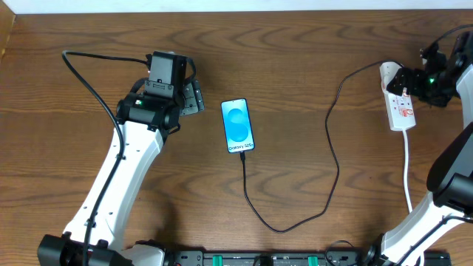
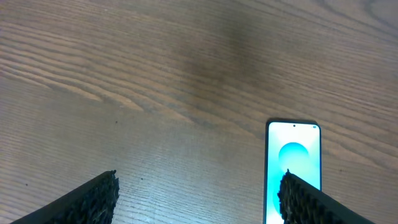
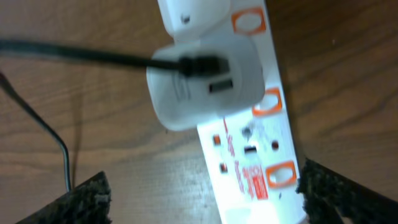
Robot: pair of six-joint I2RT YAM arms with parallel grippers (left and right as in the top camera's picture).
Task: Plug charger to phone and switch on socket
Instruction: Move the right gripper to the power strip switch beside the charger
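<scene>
The phone (image 1: 238,125) lies flat mid-table, cyan screen up, and also shows in the left wrist view (image 2: 293,169). The black charger cable (image 1: 330,166) runs from the phone's near end in a loop to a white adapter head (image 1: 395,81) seated in the white power strip (image 1: 401,107). In the right wrist view the adapter (image 3: 205,81) sits on the strip (image 3: 255,162), which has orange-rimmed switches. My left gripper (image 2: 199,193) is open and empty, just left of the phone. My right gripper (image 3: 202,190) is open over the strip's upper part.
The strip's white cord (image 1: 407,166) runs toward the table's near edge at the right. The wooden table (image 1: 74,148) extends to a far edge along the top of the overhead view. The left arm's black cable (image 1: 89,81) arcs over the table's left part.
</scene>
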